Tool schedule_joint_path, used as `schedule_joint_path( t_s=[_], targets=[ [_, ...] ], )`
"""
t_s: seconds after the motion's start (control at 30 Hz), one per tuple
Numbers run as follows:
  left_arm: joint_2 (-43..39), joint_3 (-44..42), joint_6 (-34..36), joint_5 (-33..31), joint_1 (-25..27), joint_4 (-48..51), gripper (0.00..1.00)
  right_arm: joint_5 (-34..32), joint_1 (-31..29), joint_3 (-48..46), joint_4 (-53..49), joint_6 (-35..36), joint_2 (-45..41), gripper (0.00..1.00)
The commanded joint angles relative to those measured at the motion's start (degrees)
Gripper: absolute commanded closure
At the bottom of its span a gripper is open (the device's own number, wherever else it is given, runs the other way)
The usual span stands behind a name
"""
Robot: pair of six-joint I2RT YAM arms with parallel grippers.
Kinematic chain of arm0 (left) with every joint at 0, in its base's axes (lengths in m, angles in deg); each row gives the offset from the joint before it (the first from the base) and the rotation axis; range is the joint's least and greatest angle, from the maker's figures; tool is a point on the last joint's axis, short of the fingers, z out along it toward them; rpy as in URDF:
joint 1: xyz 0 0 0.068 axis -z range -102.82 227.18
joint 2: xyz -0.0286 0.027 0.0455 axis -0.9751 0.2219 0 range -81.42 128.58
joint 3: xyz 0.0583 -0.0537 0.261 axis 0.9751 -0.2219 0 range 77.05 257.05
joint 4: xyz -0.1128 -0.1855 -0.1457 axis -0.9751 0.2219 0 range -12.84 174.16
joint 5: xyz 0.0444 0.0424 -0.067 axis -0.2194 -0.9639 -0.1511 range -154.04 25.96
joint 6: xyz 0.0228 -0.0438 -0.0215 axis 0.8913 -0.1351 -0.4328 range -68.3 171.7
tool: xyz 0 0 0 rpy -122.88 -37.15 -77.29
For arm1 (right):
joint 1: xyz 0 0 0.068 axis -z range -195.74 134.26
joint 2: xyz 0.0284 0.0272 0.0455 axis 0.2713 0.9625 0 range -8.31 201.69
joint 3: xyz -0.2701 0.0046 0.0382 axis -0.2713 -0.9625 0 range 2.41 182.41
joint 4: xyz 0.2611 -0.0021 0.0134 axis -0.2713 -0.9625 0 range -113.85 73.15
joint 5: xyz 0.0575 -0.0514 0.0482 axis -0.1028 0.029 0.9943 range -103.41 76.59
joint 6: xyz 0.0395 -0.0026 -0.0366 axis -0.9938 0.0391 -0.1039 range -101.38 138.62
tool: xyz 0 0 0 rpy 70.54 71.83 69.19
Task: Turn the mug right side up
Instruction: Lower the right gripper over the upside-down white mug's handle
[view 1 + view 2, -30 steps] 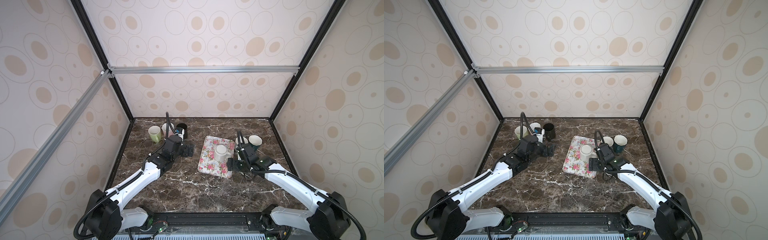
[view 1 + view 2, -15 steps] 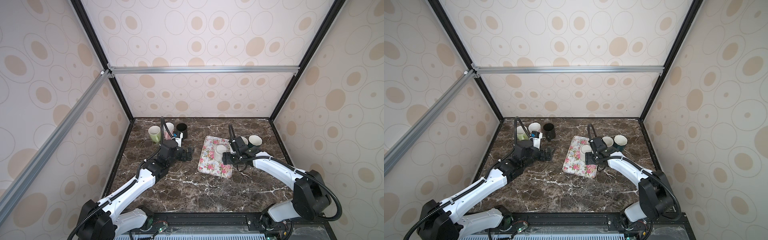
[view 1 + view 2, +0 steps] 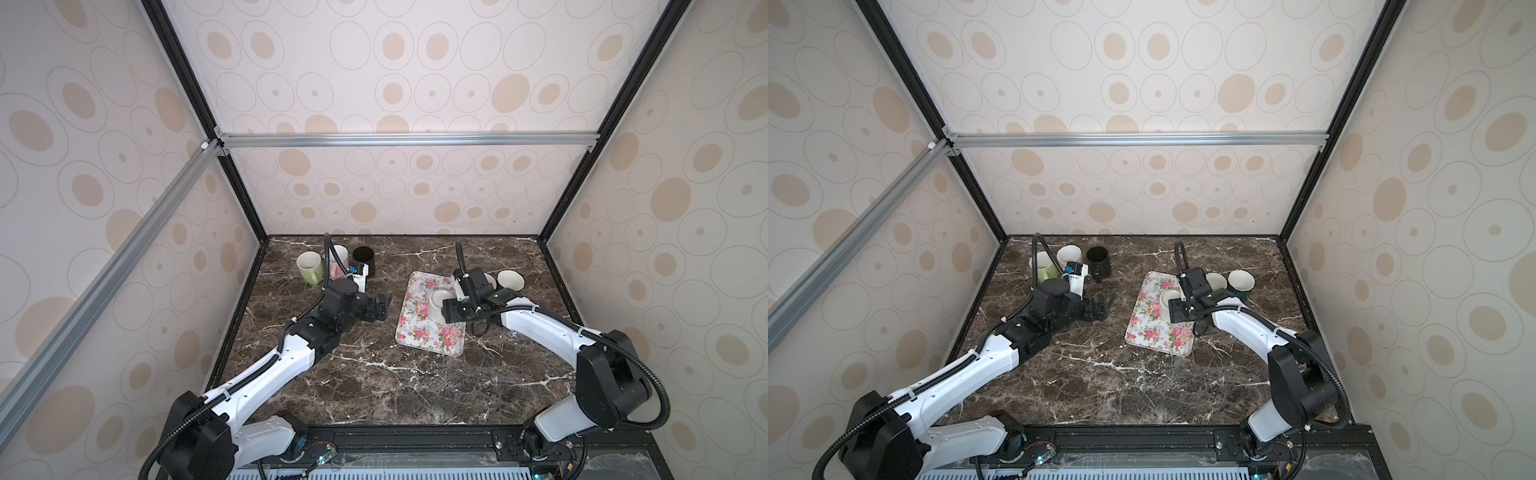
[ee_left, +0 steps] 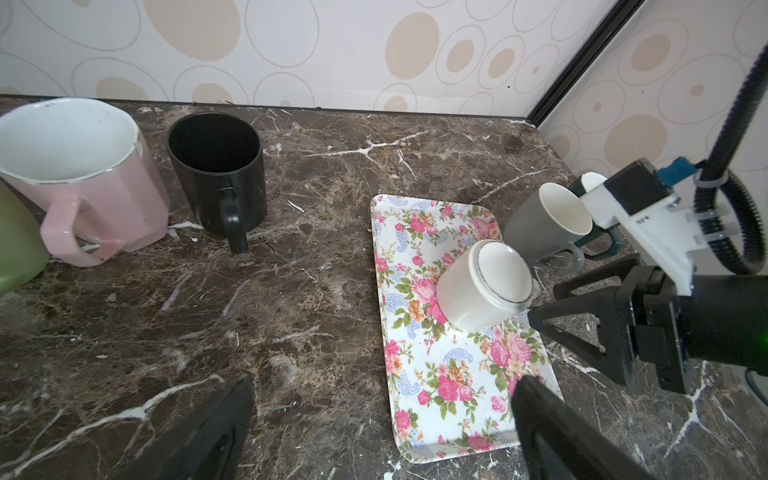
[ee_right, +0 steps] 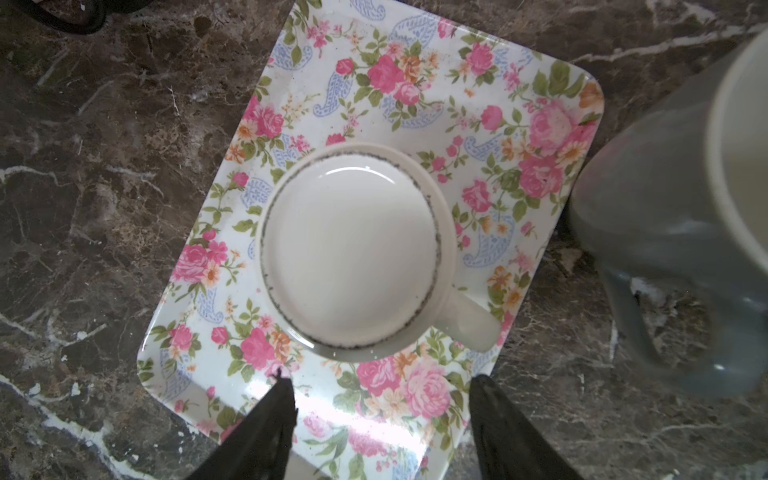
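— What's nearest us?
— Bare table (image 3: 374,395): dark brown marble with white veins. Past that is the left claw (image 3: 385,306), its black fingers spread wide and gripping nothing.
— And the right claw (image 5: 380,380)?
— Two black wedge fingers stand apart with nothing between them, tips just short of the mug (image 5: 349,249).
— Where's the mug?
— Upside down on the tray (image 5: 374,83), a glossy rectangle with rounded corners, printed with pink roses. The mug is smooth cream ceramic, round base up with a speckled dark ring, handle on the claw's side.
— Farther back?
— A matte grey cup (image 4: 536,224) sits just beside the tray. At the far left stand a green cup (image 3: 309,268), a pink cup (image 4: 83,178) with a silvery rim and a black cup (image 4: 216,174), mouths up.
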Motion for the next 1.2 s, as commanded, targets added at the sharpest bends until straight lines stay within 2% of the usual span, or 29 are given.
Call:
schedule_joint_path(
  t_s=[0.0, 0.33, 0.6, 0.83, 1.17],
  targets=[
    [0.68, 1.3, -0.96, 0.94, 0.14, -1.43, 0.02, 0.93, 0.37, 2.35, 0.8, 2.54, 1.52, 0.32],
    [1.66, 2.16, -1.27, 0.36, 0.11, -0.94, 0.02, 1.6, 0.64, 2.55, 1.68, 6.12, 3.36, 0.3],
    [2.96, 3.01, -1.64, 0.77, 0.12, -1.02, 0.02, -0.11, 1.27, 2.04, 3.04, 9.41, 3.17, 0.21],
    [4.21, 3.76, -2.04, 1.38, 0.12, -0.94, 0.02, 5.47, 3.97, 2.02, 4.75, 10.07, 5.27, 0.21],
    [5.78, 4.25, -2.34, 1.73, 0.1, -1.54, 0.02, 12.15, 4.05, 1.43, 5.21, 8.72, 5.41, 0.25]
  ],
)
